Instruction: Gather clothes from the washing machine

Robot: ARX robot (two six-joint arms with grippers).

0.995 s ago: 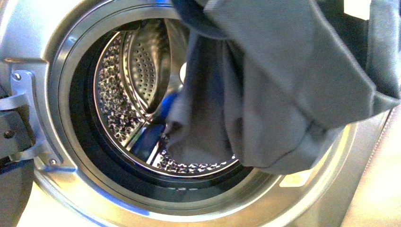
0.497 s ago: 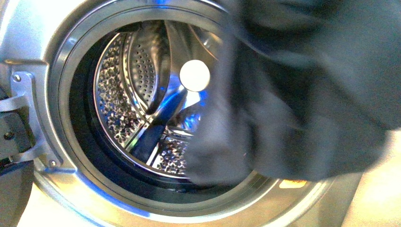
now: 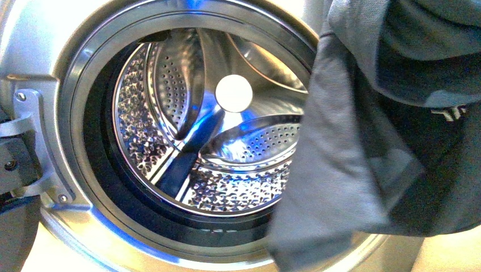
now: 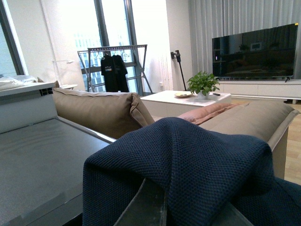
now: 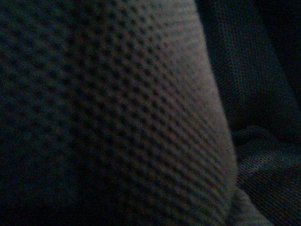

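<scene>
The washing machine (image 3: 74, 85) fills the front view, with its round porthole open and the shiny perforated steel drum (image 3: 170, 85) showing no clothes inside. A grey garment (image 3: 334, 158) hangs in front of the porthole's right side, with darker cloth bearing a white mark (image 3: 448, 113) behind it. Neither arm shows in this view. In the left wrist view my left gripper (image 4: 183, 207) is shut on a navy knit garment (image 4: 197, 165) draped over its fingers. Grey garment cloth (image 5: 141, 117) fills the dim right wrist view and hides the right gripper.
The door hinge bracket (image 3: 28, 124) sits at the porthole's left edge. The left wrist view faces a living room: a tan sofa (image 4: 103, 108), a grey flat surface (image 4: 33, 160), a white low table (image 4: 183, 101), a potted plant (image 4: 203, 84), a TV (image 4: 256, 52) and a drying rack (image 4: 115, 66).
The grey garment has come out of the drum and moved right, uncovering the drum's back and its white centre disc.
</scene>
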